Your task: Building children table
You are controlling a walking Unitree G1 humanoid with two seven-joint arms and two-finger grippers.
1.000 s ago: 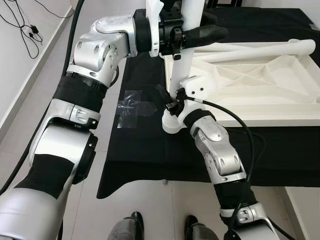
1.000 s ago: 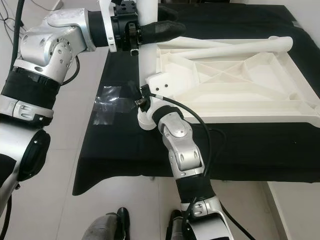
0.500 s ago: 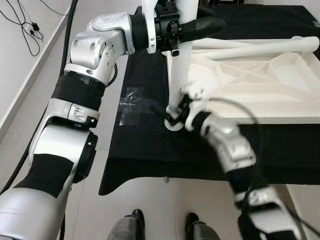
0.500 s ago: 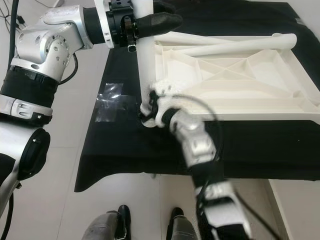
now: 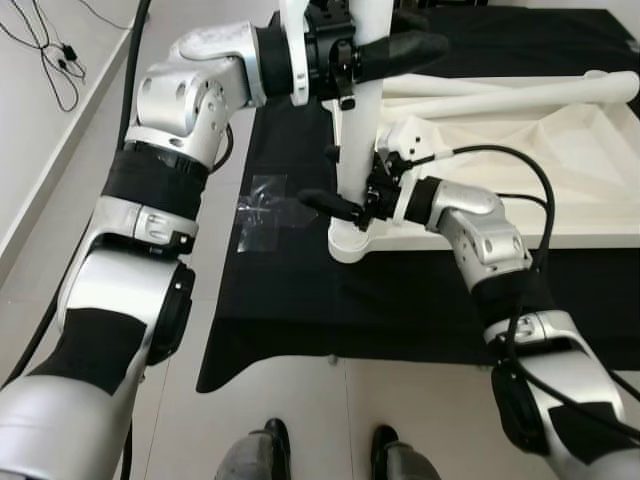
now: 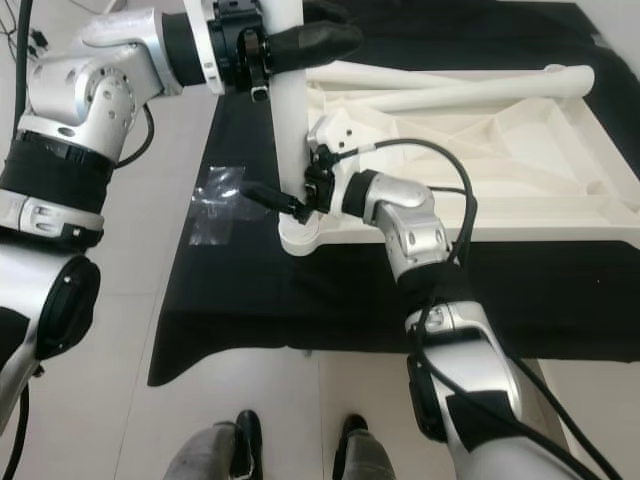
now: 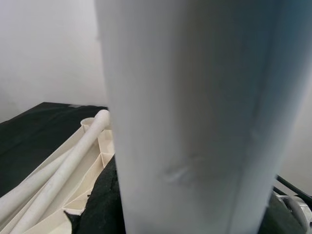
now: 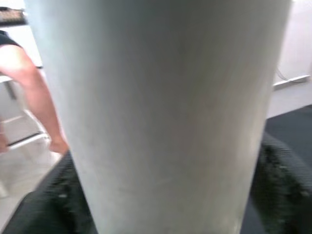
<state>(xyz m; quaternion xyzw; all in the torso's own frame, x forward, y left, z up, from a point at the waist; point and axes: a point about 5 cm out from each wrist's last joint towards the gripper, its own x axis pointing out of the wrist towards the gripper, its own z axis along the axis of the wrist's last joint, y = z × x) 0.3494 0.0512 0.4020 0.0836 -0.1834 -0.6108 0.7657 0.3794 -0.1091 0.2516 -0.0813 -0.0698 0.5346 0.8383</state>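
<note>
A white table top [image 5: 520, 170] lies upside down on a black cloth [image 5: 290, 290]. One white table leg [image 5: 362, 130] stands upright in the round socket [image 5: 350, 242] at its near left corner. My left gripper [image 5: 385, 45] is shut on the leg high up, and the leg [image 7: 195, 122] sits close between its black fingers. My right gripper [image 5: 322, 180] reaches in from the right, low on the leg just above the socket. Its fingers [image 5: 325, 202] close on the leg from the near and far sides. Two loose legs [image 5: 520, 95] lie in the table top.
A patch of clear tape [image 5: 265, 210] is stuck on the cloth left of the socket. The cloth's front edge hangs over pale floor tiles, where a person's shoes [image 5: 270, 440] stand. Cables [image 5: 60, 60] lie on the floor at far left. A person's limb [image 8: 29, 97] is behind the leg.
My right arm has swung out to the right, and its gripper now closes on the leg from the right. The left gripper keeps its hold high on the leg.
</note>
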